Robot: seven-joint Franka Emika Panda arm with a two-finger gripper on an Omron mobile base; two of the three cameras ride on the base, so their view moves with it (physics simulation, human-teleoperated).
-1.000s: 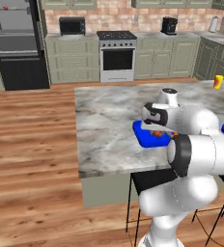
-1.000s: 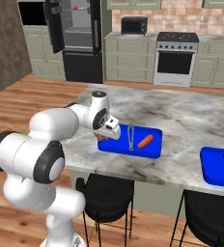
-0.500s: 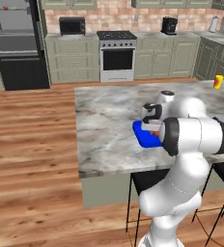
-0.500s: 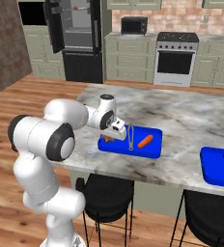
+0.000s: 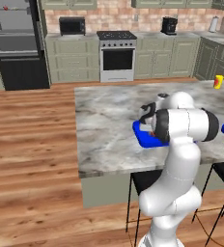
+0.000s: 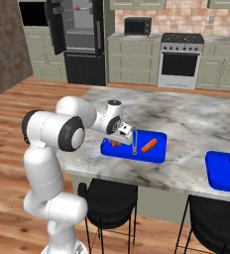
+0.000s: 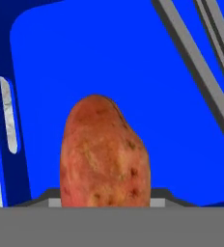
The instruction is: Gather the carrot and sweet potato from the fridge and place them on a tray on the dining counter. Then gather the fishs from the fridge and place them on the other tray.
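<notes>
Sweet potato point(image 7: 104, 152) pinched between narrow gripper point(image 6: 118, 143) jaws, low over left end of blue tray point(image 6: 156, 154); carrot point(image 6: 148, 145) lying on tray's right half. No readable writing or labels anywhere.

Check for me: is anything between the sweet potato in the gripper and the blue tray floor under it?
Nothing visible. The sweet potato hangs directly over bare blue tray; the carrot lies off to one side.
</notes>
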